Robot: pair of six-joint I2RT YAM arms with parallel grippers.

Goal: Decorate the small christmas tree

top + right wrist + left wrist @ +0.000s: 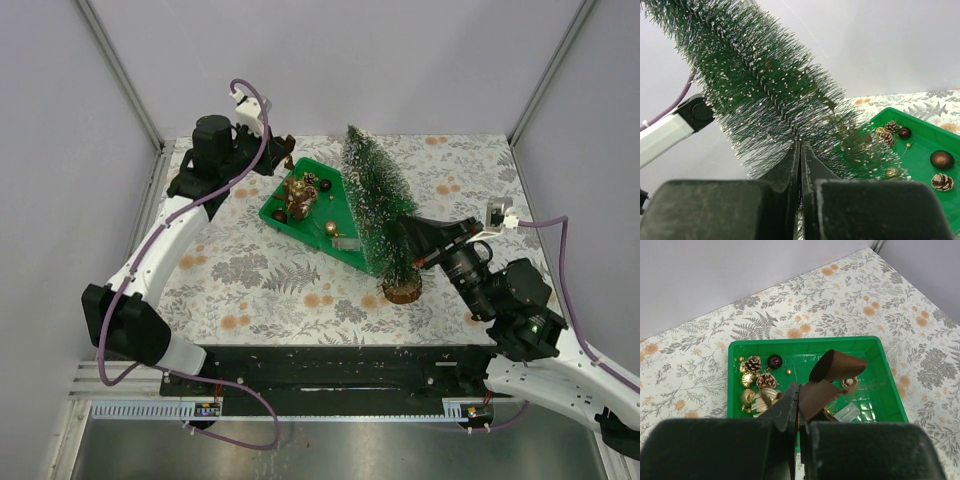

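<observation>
The tree (pixel 378 205) is held up above the bench (pixel 260 285) with its wooden base toward the arms. Its long axis leans away from them and to the left. The right fingers (pixel 800 150) are clenched low in the tree's bristles, seemingly on the stem, and appear to hold it up. The left fingers (pixel 799 396) are clamped on a brown bow (pixel 836 371), held above the tray (pixel 805 346) just left of the tree. The left arm has the ornament, and the tree lies to its right, so the coming move probably runs rightward into the upper bristles.
</observation>
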